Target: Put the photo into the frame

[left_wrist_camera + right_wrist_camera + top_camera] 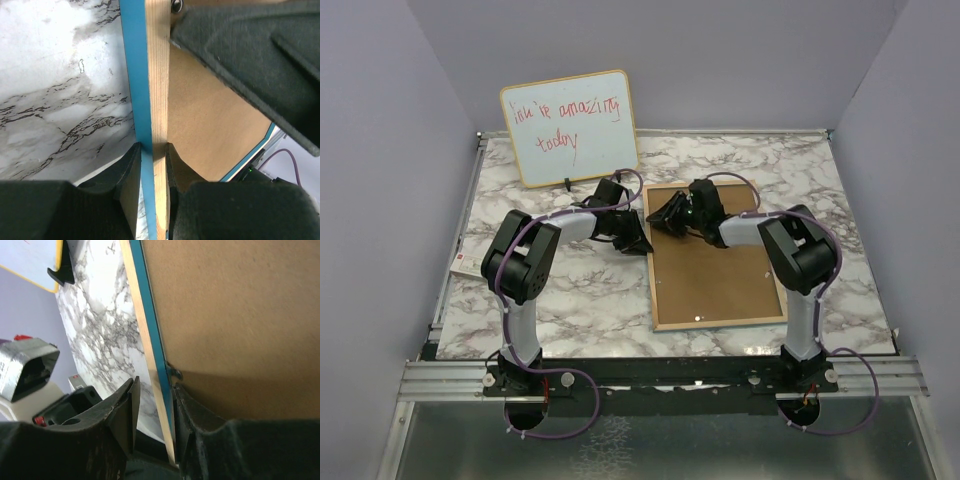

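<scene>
Frame [158,90] edge pinched by left fingers [129,176]; right fingers [122,412] straddle it, slightly spread.

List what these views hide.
Photo: in no view; if it is inside the frame, the backing covers it.
Pane: unseen; the frame lies backing-up in the top view.
Right tool: the right wrist view leaves unclear whether it pinches the frame edge; in the top view its own wrist blocks it.

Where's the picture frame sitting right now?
In the top view the frame lies backing-up on the marble table, right of centre, nearer and right of the whiteboard.
</scene>
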